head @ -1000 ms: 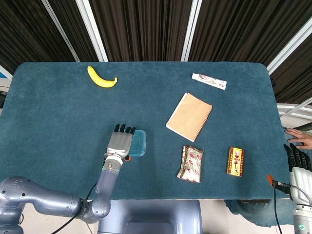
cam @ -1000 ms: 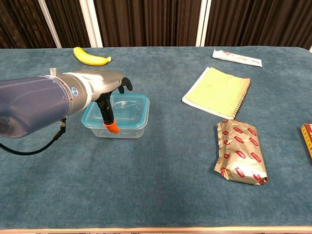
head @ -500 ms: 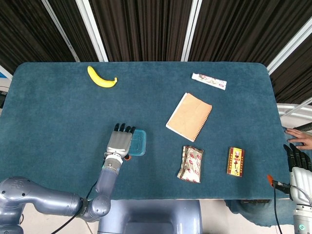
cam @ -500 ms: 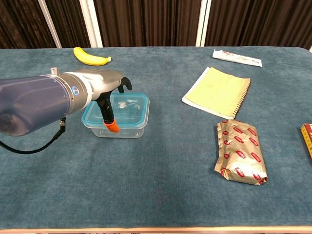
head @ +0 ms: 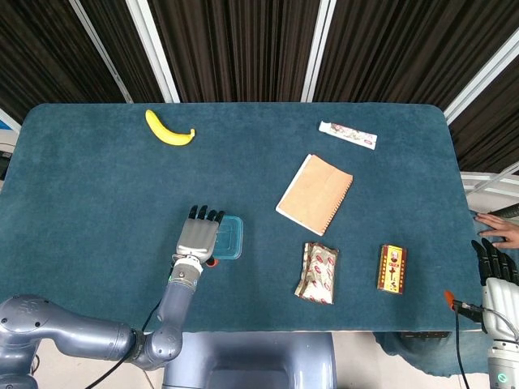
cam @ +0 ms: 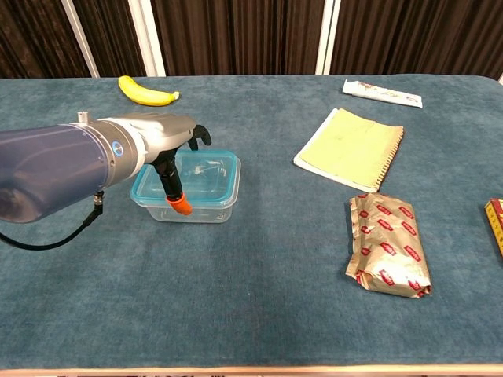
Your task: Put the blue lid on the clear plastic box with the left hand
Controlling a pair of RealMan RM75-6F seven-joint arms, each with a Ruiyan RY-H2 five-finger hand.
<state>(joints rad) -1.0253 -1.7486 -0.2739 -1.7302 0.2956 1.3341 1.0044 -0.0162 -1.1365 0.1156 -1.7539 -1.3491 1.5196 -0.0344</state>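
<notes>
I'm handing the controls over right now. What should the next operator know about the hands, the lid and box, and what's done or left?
Left hand: over the clear plastic box, tilted, fingers together by the blue lid; the orange-tipped thumb hangs in front of the near wall.
Right hand: idle at the table's right edge, holding nothing.
Done: the lid lies on the box, near the table's front left.
Left: whether it has snapped shut all round cannot be seen; check, press if needed, then lift the left hand away.
</notes>
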